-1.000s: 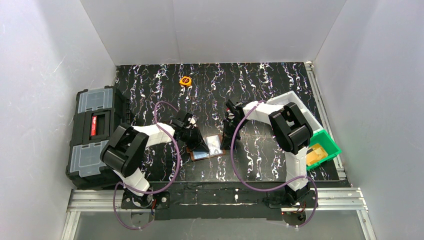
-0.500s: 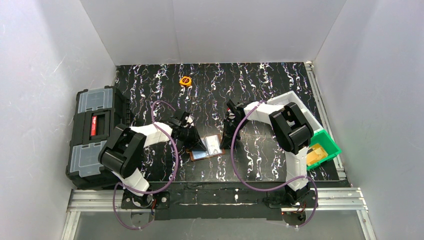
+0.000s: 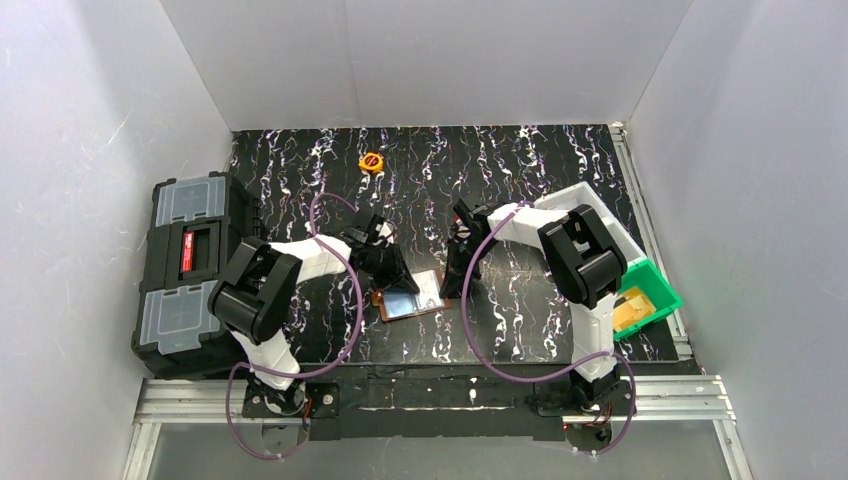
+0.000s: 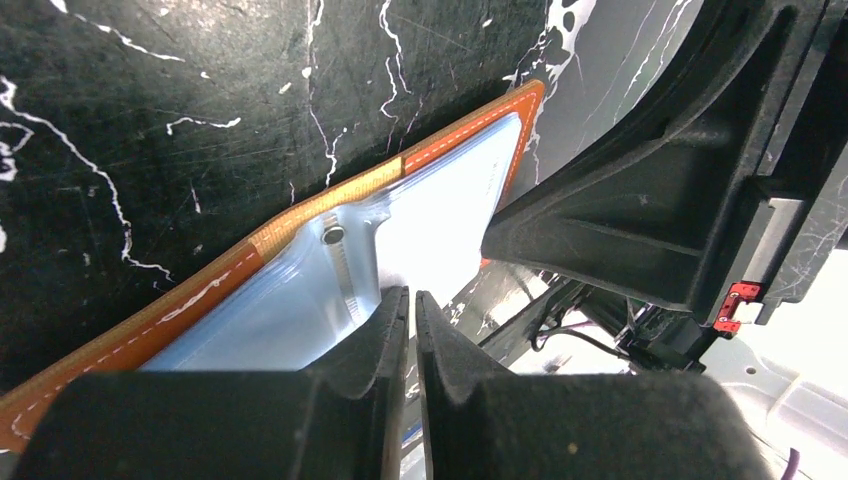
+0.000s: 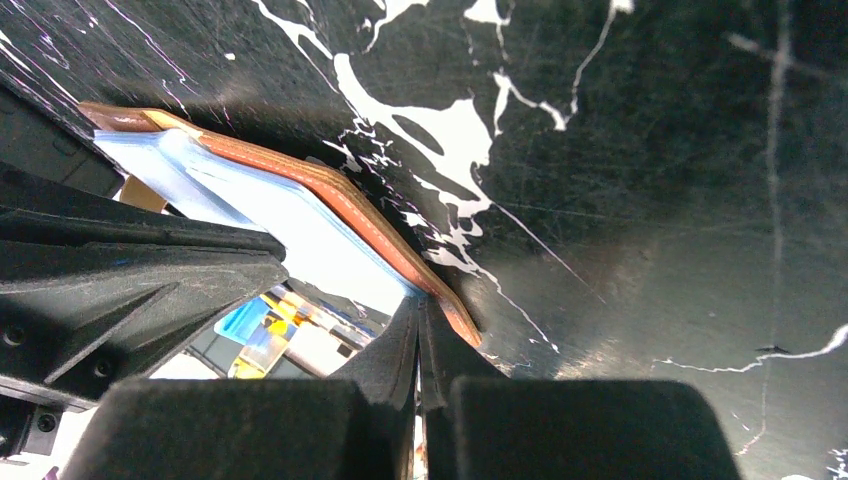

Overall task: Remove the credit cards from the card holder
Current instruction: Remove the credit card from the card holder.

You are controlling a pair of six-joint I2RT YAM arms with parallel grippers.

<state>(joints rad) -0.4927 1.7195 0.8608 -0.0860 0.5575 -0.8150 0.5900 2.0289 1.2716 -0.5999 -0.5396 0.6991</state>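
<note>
On the table (image 3: 520,180) the holder (image 4: 300,215) lies open and flat between the two arms. The cards (image 3: 405,306) are not yet out and show bluish under its clear pockets. The left claw (image 4: 411,300) has its fingers almost together, tips on a pale pocket. The right claw (image 5: 420,305) is closed, its tip at the leather edge. Whether either one pinches something thin, I cannot tell. I judge this is the first pull; the next move needs the holder pinned down and one card slid outward.

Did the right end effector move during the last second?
No. The right end effector keeps its place low at the black table top, at the card holder's right edge.
</note>
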